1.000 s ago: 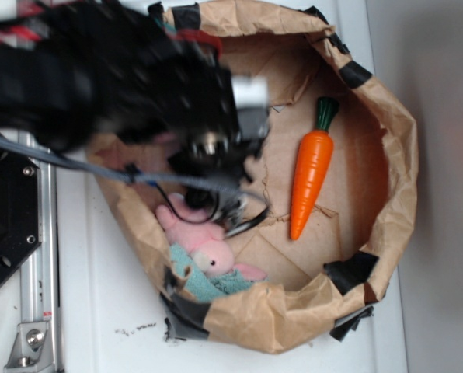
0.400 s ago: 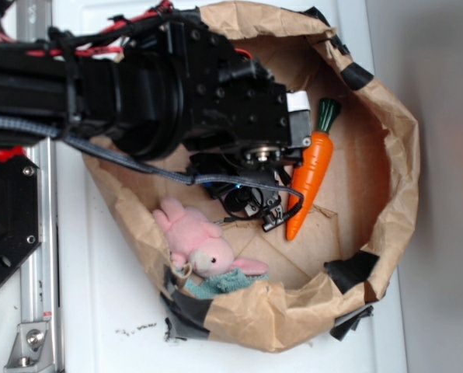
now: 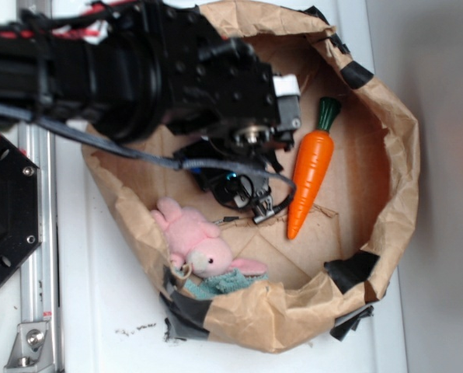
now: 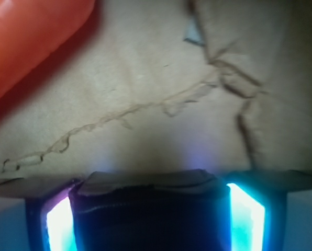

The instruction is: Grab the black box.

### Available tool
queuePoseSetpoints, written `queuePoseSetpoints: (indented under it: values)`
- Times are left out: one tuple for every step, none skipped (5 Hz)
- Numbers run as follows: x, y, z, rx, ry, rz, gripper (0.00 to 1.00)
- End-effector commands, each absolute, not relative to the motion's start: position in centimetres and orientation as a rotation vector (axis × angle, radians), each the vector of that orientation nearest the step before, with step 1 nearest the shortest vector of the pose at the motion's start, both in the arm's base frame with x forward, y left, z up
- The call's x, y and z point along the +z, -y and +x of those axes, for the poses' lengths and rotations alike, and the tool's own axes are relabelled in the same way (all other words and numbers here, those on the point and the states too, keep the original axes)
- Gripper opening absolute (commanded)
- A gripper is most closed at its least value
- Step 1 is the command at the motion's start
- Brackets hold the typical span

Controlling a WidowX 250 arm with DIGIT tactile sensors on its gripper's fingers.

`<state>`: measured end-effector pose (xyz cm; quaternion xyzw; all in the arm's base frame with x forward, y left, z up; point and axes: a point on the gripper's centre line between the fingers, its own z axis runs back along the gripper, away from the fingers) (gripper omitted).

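Trouble spots first, going by the exterior view: the black robot arm reaches in from the left edge over the crumpled brown paper bag (image 3: 387, 140) that serves as a shallow basin, and the gripper (image 3: 251, 198) hangs low over the bag's cardboard-coloured floor, roughly mid-bag. From up here I honestly can't make out the small glossy black box; the wrist and cables cover the spot where it would be. The orange plastic carrot with a green top (image 3: 311, 171) lies just beside the gripper on the side toward the bag's right wall, and the pink plush bunny (image 3: 193, 241) sits near the bottom-left wall, on a teal cloth (image 3: 216, 284). Can't tell how wide the jaws are from this angle either.

Wrist view is more useful. The black box (image 4: 148, 214) sits right between the two fingers (image 4: 59, 227), which glow blue-white on either side of it at the bottom of the picture. They look snug against its sides, so I'd say it's clamped or very nearly so, but the contact line itself is blurry. The carrot (image 4: 25, 36) shows in the top-left corner, apart from the box.

What could go wrong, in my opinion: those faces look slick, so a shallow or off-centre pinch could let the box squirt out on the lift. Any sideways drift could also bump the carrot, and the torn floor paper could snag a fingertip.
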<state>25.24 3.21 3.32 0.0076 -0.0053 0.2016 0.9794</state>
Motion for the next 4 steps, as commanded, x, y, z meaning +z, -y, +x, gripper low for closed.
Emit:
queuePoseSetpoints:
  values:
    - [12.3,-4.6,26.2,0.465,0.13,0.056,0.0]
    - [15.4,-3.4,26.1,0.338,0.066,0.111,0.0]
    - [16.2,-1.0,26.4,0.206,0.112,0.165,0.0]
    - [16.3,1.0,26.3,0.084,0.103,0.163,0.0]
